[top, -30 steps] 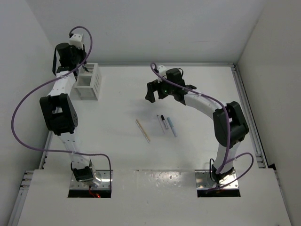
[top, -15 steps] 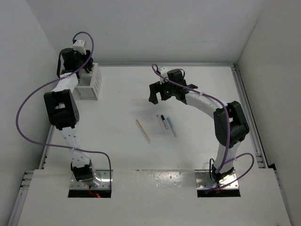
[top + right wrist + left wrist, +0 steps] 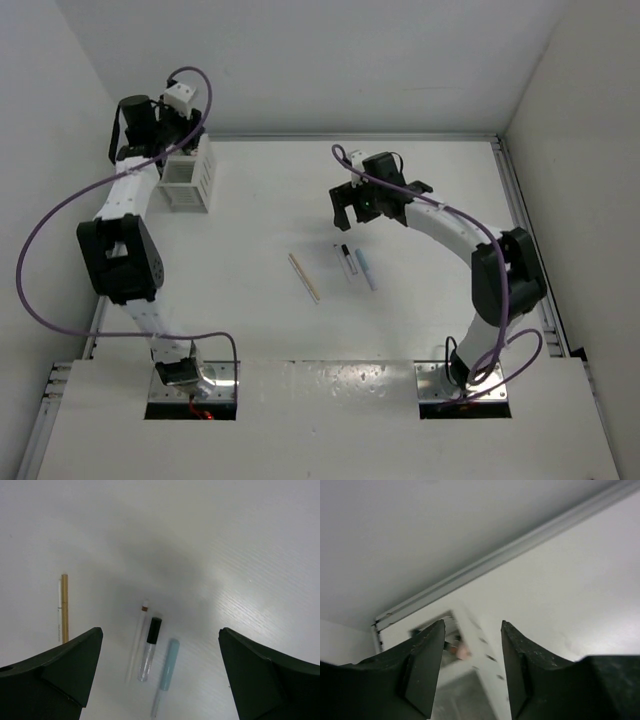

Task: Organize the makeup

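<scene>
Several makeup sticks lie mid-table: a long tan wooden one (image 3: pixel 304 276) (image 3: pixel 64 608), a thin white one (image 3: pixel 341 262) (image 3: pixel 137 640), a black-capped clear tube (image 3: pixel 349 259) (image 3: pixel 150 647) and a pale blue one (image 3: pixel 366 270) (image 3: pixel 167 667). My right gripper (image 3: pixel 352 213) (image 3: pixel 161 635) is wide open and empty, hovering above the three right-hand sticks. My left gripper (image 3: pixel 165 135) (image 3: pixel 472 630) is open and empty above the white slatted box (image 3: pixel 188 172) (image 3: pixel 470 680). A blurred peach tip (image 3: pixel 463 652) shows inside the box.
The box stands at the far left corner beside the left wall. A raised rail (image 3: pixel 350 135) runs along the table's far edge, and another runs down the right side (image 3: pixel 525 230).
My left gripper has shifted sideways above the box. My right gripper has moved right and nearer, over the three sticks. The sticks have not moved.
</scene>
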Robot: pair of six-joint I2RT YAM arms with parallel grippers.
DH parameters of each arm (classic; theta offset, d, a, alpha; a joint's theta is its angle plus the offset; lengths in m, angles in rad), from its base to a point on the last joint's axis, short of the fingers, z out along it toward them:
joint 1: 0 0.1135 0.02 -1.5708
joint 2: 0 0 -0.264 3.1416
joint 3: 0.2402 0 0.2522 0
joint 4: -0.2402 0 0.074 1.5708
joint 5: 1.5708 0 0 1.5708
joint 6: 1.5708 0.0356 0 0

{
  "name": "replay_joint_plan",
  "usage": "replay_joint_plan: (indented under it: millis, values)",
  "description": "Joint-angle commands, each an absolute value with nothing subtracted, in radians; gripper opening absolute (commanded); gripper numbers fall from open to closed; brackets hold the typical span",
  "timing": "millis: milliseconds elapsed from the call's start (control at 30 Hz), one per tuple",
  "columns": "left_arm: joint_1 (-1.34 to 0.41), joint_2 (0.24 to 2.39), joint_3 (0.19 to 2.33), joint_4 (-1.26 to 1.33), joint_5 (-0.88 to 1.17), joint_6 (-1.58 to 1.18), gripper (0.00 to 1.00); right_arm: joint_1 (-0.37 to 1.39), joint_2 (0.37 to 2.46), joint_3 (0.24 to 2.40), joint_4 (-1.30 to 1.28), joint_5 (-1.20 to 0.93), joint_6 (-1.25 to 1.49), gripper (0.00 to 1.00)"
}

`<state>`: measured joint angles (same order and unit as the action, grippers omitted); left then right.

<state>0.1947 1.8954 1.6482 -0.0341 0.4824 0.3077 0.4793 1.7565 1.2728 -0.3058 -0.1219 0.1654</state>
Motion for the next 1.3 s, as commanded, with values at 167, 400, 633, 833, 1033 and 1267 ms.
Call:
replay_joint_plan:
  millis: [167, 400, 633, 833, 1033, 1267]
  values:
    - [-0.047, 1.540, 1.283, -0.256, 0.477, 0.128, 0.45, 0.477, 1.554, 1.042, -0.309, 0.074, 0.261, 0.82]
    - [-0.236, 1.467, 1.063, -0.256, 0.298, -0.098, 0.44, 0.483, 1.597, 1.006, -0.403, 0.009, 0.247, 0.52]
    - [-0.307, 1.396, 0.967, -0.213, 0.298, -0.118, 0.47, 0.498, 1.608, 0.887, -0.388, -0.005, 0.327, 0.44]
    - [-0.307, 1.368, 0.922, -0.204, 0.298, -0.129, 0.47, 0.511, 1.661, 0.839, -0.365, -0.035, 0.347, 0.43]
    - [-0.307, 1.359, 0.911, -0.195, 0.288, -0.129, 0.49, 0.522, 1.697, 0.851, -0.371, -0.005, 0.364, 0.42]
    - [-0.307, 1.350, 0.902, -0.186, 0.288, -0.109, 0.49, 0.532, 1.640, 0.919, -0.446, 0.064, 0.344, 0.43]
